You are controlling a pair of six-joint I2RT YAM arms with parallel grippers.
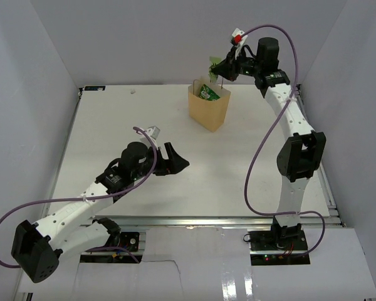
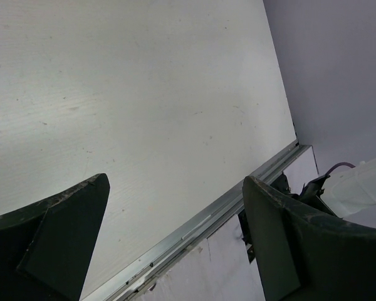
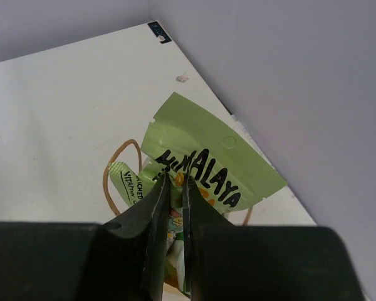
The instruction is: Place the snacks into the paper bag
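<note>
Just beneath the right claw [image 3: 175,180], pinched shut on a green snack packet [image 3: 203,141], stands the paper bag [image 1: 208,113], whose rim could catch the packet's wide corner on release.

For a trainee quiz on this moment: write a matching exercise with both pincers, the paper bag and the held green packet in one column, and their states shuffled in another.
Things:
A. left pincer
B. right pincer
C. paper bag
D. Himalaya packet

States:
1. tan, standing upright
2. green, hanging over the bag
3. open, holding nothing
4. shut on a packet

Pairs: A-3, B-4, C-1, D-2
</note>
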